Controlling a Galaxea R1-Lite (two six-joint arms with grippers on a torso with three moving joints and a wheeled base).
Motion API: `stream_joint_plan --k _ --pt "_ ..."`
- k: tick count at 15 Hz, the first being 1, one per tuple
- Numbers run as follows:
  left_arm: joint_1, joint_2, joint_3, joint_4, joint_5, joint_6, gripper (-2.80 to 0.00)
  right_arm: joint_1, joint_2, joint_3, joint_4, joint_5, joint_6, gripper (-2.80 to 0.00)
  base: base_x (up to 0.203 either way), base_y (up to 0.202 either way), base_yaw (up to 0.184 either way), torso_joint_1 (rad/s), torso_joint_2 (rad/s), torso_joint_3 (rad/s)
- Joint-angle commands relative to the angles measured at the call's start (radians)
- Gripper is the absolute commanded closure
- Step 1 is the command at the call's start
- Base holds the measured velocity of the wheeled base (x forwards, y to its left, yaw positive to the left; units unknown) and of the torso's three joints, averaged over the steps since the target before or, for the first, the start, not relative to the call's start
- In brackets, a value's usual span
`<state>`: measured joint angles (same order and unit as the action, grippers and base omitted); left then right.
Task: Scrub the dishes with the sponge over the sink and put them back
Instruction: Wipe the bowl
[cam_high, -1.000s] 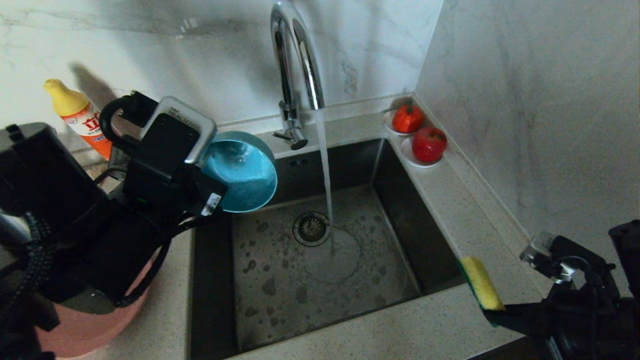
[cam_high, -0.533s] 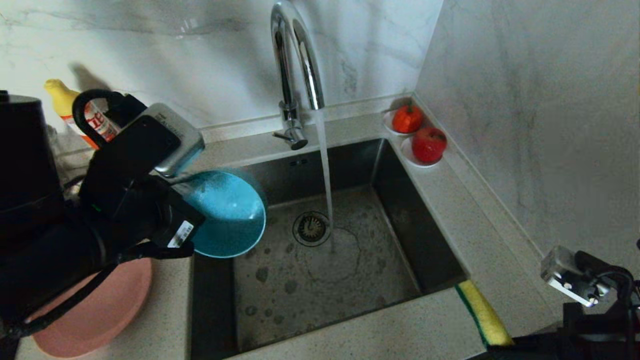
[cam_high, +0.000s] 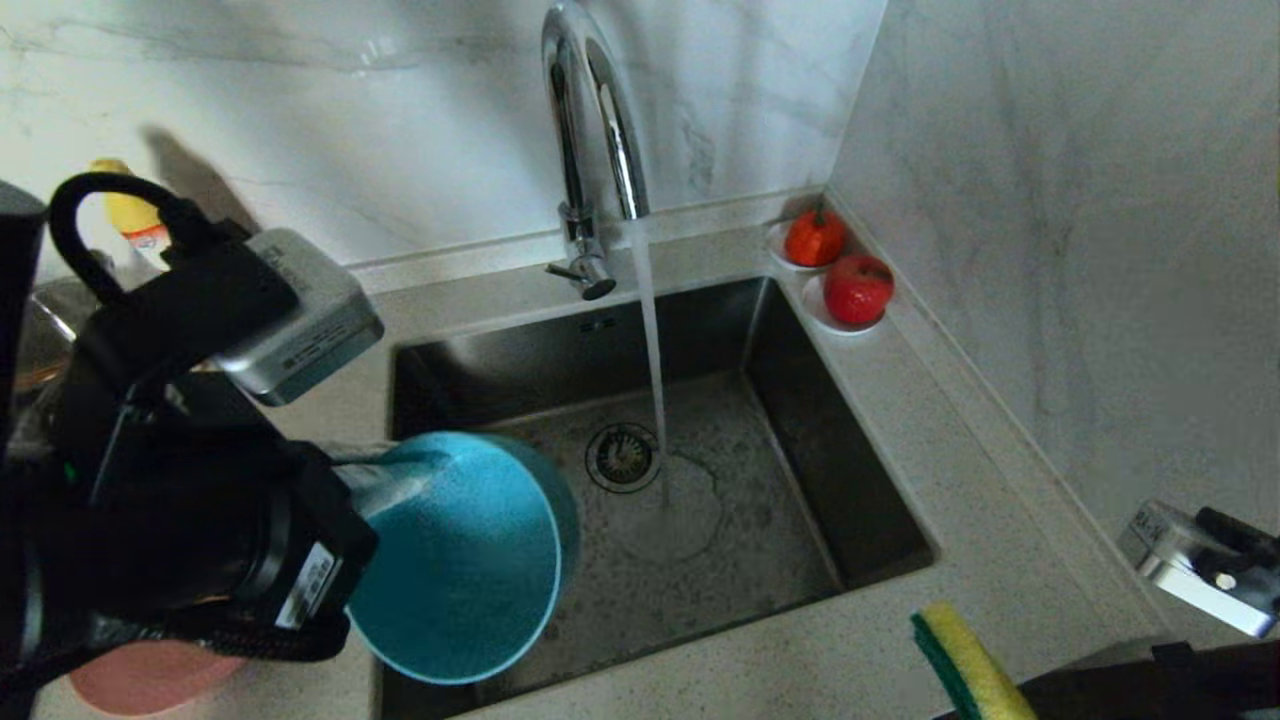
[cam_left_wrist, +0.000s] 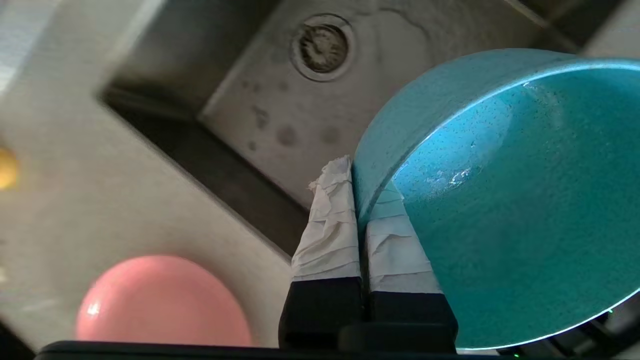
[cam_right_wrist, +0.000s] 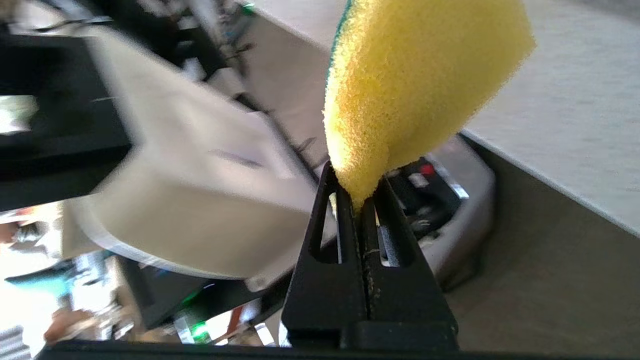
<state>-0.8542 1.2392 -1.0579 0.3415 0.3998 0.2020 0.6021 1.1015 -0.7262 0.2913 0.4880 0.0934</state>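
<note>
My left gripper (cam_left_wrist: 364, 190) pinches the rim of the one teal bowl (cam_high: 455, 560), tilted on edge over the near left corner of the sink (cam_high: 850, 500); one pink plate (cam_left_wrist: 160, 300) lies on the counter to the left of my fingers. My right gripper (cam_right_wrist: 357, 197) clamps the single sponge (cam_right_wrist: 420, 85) above the front counter edge, well apart from the bowl, with the whole basin free between us.

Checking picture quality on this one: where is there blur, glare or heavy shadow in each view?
Head view: sink walls dark, glare on the tap, left arm casts a shadow on the wall. Left wrist view: teal bowl sharp with a highlight, pink plate and counter soft. Right wrist view: sponge sharp, background smeared.
</note>
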Motion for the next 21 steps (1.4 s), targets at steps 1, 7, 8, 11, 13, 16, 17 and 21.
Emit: stream_joint_plan --k 1,7,8,11,13,16,17,21 --pt "-0.024 -0.034 0.039 0.005 -0.002 -0.004 0.0 0.052 -0.023 -0.04 0.036 0.016 0.057 0.0 0.0 0.0 0.0 0.0 0.0 0.0" --pt "-0.034 0.058 0.06 -0.069 0.033 -0.023 0.0 0.098 -0.007 -0.09 0.058 0.096 0.143 0.0 0.0 0.0 0.0 0.0 0.0 0.0" --pt "-0.034 0.082 0.059 -0.111 0.078 -0.025 0.0 0.106 -0.003 -0.097 0.061 0.107 0.148 0.0 0.0 0.0 0.0 0.0 0.0 0.0" --pt "-0.067 0.106 0.073 -0.18 0.149 -0.025 0.0 0.153 0.03 -0.126 0.083 0.11 0.174 0.0 0.0 0.0 0.0 0.0 0.0 0.0" --pt "-0.089 0.106 0.079 -0.182 0.157 -0.023 0.0 0.188 0.075 -0.158 0.083 0.109 0.187 0.0 0.0 0.0 0.0 0.0 0.0 0.0" --pt "-0.092 0.106 0.087 -0.183 0.175 -0.023 0.0 0.231 0.133 -0.22 0.085 0.108 0.218 0.0 0.0 0.0 0.0 0.0 0.0 0.0" --pt "-0.096 0.105 0.091 -0.185 0.181 -0.021 0.0 0.244 0.155 -0.239 0.085 0.108 0.237 0.0 0.0 0.0 0.0 0.0 0.0 0.0" --pt "-0.097 0.138 0.107 -0.267 0.214 -0.028 0.0 0.266 0.251 -0.294 0.086 0.105 0.253 0.0 0.0 0.0 0.0 0.0 0.0 0.0"
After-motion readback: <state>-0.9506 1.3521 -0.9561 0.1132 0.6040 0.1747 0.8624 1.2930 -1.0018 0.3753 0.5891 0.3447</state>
